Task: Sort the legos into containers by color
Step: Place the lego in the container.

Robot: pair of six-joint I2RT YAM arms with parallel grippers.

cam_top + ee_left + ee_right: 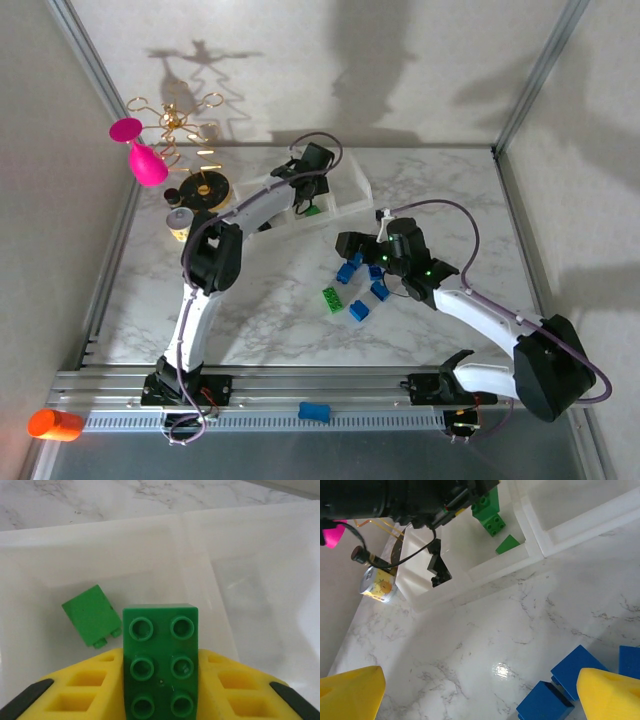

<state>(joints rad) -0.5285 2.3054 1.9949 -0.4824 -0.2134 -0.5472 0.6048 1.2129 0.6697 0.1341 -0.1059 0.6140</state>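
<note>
My left gripper is shut on a dark green lego, its yellow fingers against both sides. It hangs over the middle compartment of the clear container tray, where a lighter green lego lies. In the right wrist view the held lego is above the tray, and black legos sit in the left compartment. My right gripper stands open over bare marble beside blue legos. From above, the left gripper is at the tray and the right gripper is beside the loose pile.
Several blue legos and one green lego lie mid-table. A black-and-gold disc, a small can, a pink goblet and a gold wire tree stand at the back left. A light-blue piece and an orange cylinder rest by the near rail.
</note>
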